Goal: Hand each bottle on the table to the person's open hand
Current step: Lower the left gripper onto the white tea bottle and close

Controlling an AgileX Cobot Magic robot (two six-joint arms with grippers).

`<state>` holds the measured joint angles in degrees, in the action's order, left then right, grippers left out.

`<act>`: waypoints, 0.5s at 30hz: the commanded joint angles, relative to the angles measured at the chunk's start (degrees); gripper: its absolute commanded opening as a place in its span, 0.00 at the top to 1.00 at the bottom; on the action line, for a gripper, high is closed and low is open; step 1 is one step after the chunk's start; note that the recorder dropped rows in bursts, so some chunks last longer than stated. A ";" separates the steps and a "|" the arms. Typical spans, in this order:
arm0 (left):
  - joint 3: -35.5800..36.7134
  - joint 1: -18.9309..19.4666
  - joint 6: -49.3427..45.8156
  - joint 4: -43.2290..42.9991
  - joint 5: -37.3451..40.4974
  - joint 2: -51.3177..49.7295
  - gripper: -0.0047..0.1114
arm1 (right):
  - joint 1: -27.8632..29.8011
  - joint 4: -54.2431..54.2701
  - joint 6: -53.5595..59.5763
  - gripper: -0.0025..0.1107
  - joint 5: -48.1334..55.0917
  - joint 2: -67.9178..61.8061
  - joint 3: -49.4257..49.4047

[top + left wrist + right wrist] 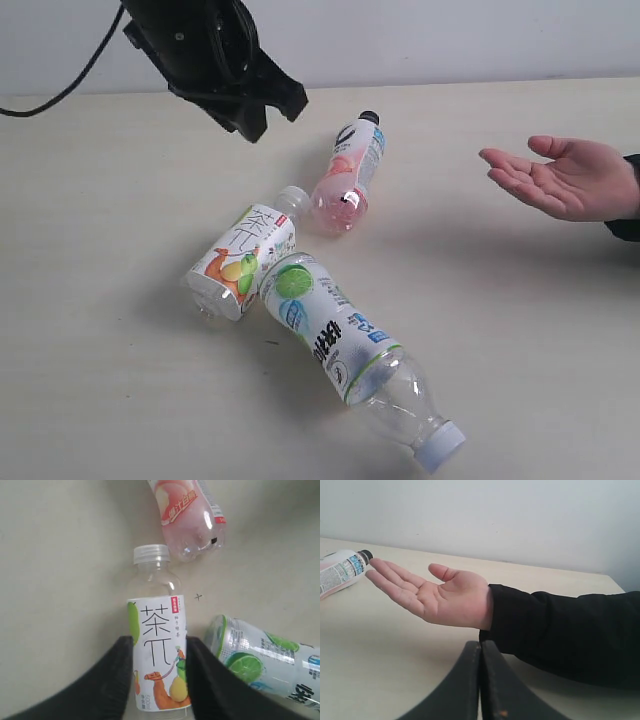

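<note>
Three bottles lie on the table. The pink one with a black cap is farthest back. The white-labelled orange-fruit one lies close beside the lime-pictured one. My left gripper hangs open above the table behind the orange-fruit bottle, which shows between its fingers in the left wrist view without being held. The person's open hand waits palm up at the right. My right gripper is shut and empty, low in front of the dark sleeve.
A black cable trails from the left arm across the far left of the table. A pale wall runs behind the table's back edge. The person's dark sleeve lies over the right side.
</note>
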<state>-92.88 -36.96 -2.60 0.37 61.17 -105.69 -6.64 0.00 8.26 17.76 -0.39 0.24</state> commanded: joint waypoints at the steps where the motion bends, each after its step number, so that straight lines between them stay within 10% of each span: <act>1: -0.22 -0.24 0.13 1.11 -0.70 -3.43 0.37 | -0.06 0.00 -0.02 0.98 -0.72 0.39 -0.24; 15: -0.35 -0.24 -0.18 1.36 -4.58 -9.41 0.27 | -0.06 0.00 -0.02 0.98 -0.72 0.39 -0.24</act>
<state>-92.88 -36.96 -2.72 1.25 57.48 -114.82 -6.64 0.00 8.26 17.76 -0.39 0.24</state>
